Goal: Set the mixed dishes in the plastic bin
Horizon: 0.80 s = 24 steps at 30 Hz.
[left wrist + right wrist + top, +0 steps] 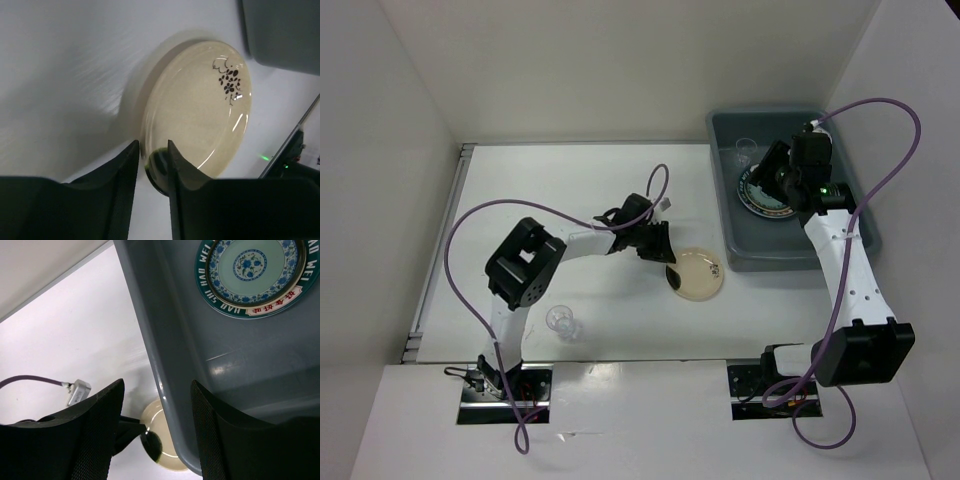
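Note:
A small cream plate (700,272) with a dark grape motif lies on the white table just left of the grey-blue plastic bin (850,215). My left gripper (669,268) is closing on its left rim; in the left wrist view the rim (150,150) sits between the narrow fingers. A teal-and-red rimmed plate (763,192) and a clear cup (744,151) are inside the bin. My right gripper (782,172) hovers over the bin, open and empty; its wrist view shows the teal plate (252,270) and the bin wall (150,340).
A second clear cup (561,320) stands on the table near the left arm's base. The cream plate (167,452) nearly touches the bin's near-left corner. White walls enclose the table on the left, back and right.

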Each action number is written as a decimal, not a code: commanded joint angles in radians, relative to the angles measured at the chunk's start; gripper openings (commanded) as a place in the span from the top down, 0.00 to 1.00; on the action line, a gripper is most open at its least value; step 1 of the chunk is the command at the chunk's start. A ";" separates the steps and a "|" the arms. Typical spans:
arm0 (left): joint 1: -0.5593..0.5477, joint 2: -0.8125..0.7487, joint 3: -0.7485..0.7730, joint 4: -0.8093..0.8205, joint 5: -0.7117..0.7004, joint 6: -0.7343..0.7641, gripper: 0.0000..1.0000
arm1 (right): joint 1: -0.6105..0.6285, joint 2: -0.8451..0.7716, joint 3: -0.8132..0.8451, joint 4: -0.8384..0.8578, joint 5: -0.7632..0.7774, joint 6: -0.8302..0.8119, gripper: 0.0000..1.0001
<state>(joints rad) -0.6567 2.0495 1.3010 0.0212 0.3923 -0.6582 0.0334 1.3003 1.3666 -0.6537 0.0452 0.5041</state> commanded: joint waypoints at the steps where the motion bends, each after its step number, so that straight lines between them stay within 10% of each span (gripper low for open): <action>1: -0.023 0.026 0.043 0.005 0.029 0.009 0.65 | 0.003 -0.033 0.015 -0.012 0.008 -0.013 0.39; 8: -0.023 0.035 0.073 -0.026 -0.015 0.009 1.00 | 0.003 -0.035 -0.004 0.011 -0.039 -0.013 0.39; 24: 0.238 -0.372 0.066 -0.110 -0.107 0.000 1.00 | 0.003 -0.053 -0.127 0.134 -0.350 -0.075 0.22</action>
<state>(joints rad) -0.4999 1.8183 1.3540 -0.1032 0.3069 -0.6586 0.0330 1.2751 1.2629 -0.5957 -0.2169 0.4583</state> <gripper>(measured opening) 0.009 0.776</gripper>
